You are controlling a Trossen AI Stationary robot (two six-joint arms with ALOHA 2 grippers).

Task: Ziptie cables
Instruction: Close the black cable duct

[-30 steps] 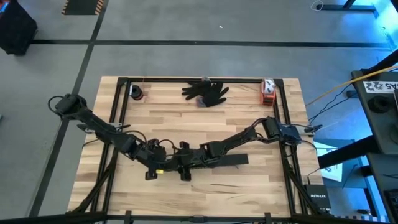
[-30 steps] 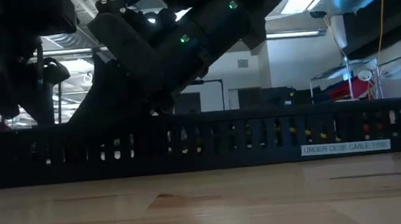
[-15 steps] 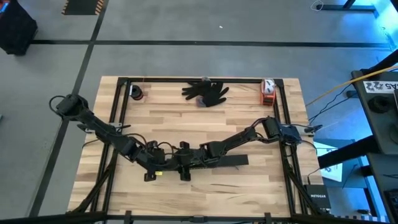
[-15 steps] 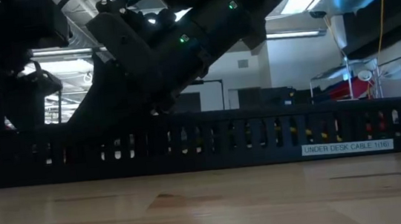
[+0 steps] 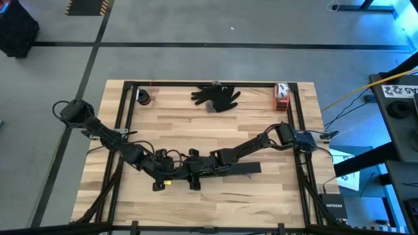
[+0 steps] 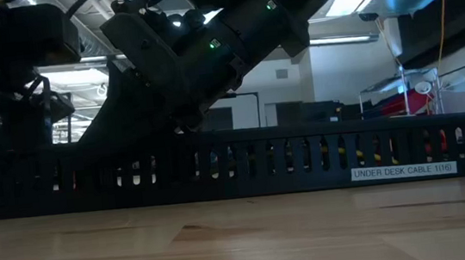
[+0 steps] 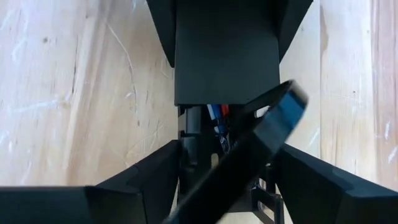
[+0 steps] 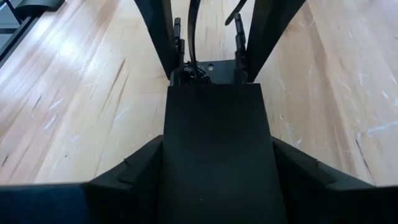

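The wooden bench (image 5: 209,130) carries everything. Both arms reach in from the two sides and meet over the near middle of it, above a long black slotted channel (image 6: 219,164) that lies left to right. The left hand (image 5: 168,175) and the right hand (image 5: 204,171) are just beside each other there; both are part open. The cables (image 7: 215,118) lie inside the channel: in the left wrist view, blue, white and red wires show between the dark parts. A black glove (image 5: 217,96) and an orange-white object (image 5: 281,95) lie at the far edge.

I judge the step is gathering the wires. Next, one hand must hold them steady while the tie goes around.
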